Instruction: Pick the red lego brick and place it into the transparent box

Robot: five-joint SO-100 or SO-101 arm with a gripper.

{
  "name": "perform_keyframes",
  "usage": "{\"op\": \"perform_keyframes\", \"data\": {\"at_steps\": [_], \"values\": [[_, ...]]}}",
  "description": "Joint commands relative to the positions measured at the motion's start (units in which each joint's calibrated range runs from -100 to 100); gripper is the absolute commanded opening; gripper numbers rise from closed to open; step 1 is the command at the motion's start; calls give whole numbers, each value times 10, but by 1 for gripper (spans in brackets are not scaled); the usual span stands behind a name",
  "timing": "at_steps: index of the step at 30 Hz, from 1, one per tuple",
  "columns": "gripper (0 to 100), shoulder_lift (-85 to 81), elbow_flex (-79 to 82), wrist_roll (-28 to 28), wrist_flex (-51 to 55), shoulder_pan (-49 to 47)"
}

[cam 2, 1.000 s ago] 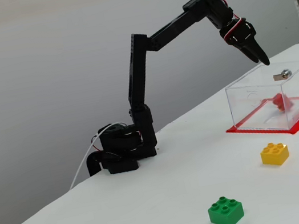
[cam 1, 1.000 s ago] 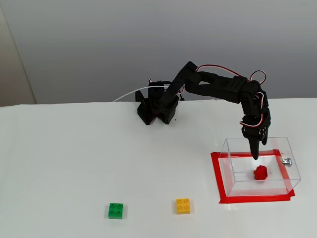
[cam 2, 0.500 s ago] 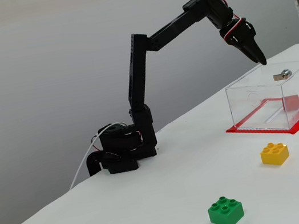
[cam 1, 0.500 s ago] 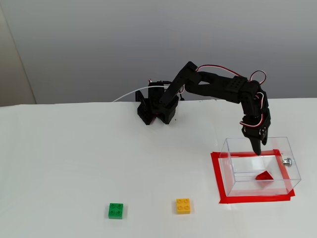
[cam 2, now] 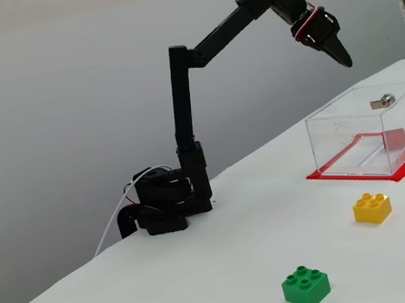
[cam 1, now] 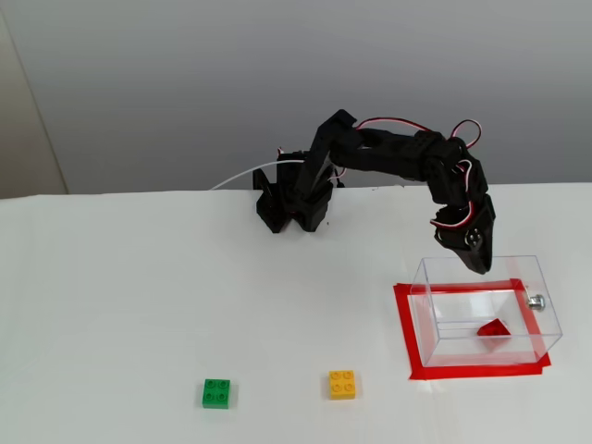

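Counting one red brick (cam 1: pixel 494 326) in one box (cam 1: pixel 462 277); hand (cam 2: pixel 342 59) pressed together, empty.

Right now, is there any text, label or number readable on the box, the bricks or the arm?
None readable in both fixed views.
Box: clear walls, no label.
Red brick, yellow brick, green brick: only studs show, any lettering too small.
Arm: plain black, no markings seen.

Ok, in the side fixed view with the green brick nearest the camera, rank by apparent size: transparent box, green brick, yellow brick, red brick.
1. Transparent box, clearly largest.
2. Green brick.
3. Yellow brick; it looks slightly smaller, but it sits farther from the camera, so the two may match.
4. Red brick, inside the box, farthest away, so unsure.
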Motion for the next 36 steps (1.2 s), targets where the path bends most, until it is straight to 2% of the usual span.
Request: {"op": "perform_keyframes", "data": {"at_steps": [1, 8, 18, 36], "values": [[2, -68, -15, -1, 1, 24], [2, -152, -14, -1, 2, 84], [2, -261, -14, -2, 73, 195], [2, -407, -14, -2, 107, 455]]}}
